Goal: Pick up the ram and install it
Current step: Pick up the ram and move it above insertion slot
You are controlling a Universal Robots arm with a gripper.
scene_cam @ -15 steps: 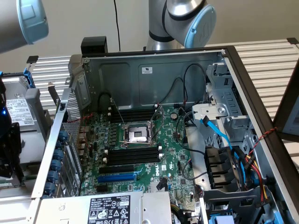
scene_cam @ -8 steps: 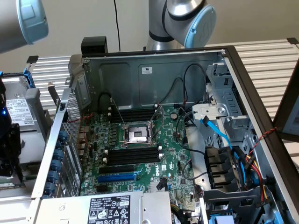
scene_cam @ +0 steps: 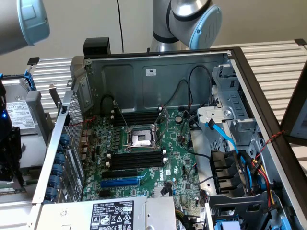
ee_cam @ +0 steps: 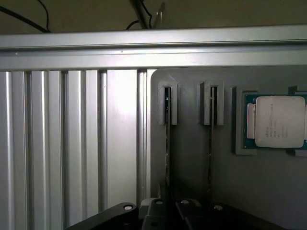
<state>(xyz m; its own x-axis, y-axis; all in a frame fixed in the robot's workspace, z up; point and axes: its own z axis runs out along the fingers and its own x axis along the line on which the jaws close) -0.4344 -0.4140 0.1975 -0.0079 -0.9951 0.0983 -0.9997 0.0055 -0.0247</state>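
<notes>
Ram [ee_cam: 167, 143] on edge in grey tray [ee_cam: 192, 167] holder, right at my gripper [ee_cam: 165, 213], not lifted yet. Gripper opening and hold: cannot tell. Second stick [ee_cam: 211, 143] alongside. Black memory slots [scene_cam: 134, 160], well apart from gripper, look empty (install not begun).

Open computer case [scene_cam: 124, 76] with green motherboard [scene_cam: 182, 167], CPU socket [scene_cam: 140, 139], blue slot [scene_cam: 120, 182]; processor chip [ee_cam: 279, 121] in grey tray [ee_cam: 189, 153]

The computer case [scene_cam: 139, 91] is grey sheet metal, matt and a little scratched. The motherboard [scene_cam: 180, 160] is a green board with a slight gloss. The table [scene_cam: 278, 62] is ribbed aluminium, smooth and bright. The holder [ee_cam: 192, 158] looks like matt grey plastic. The processor [ee_cam: 280, 122] has a dull metal lid.
</notes>
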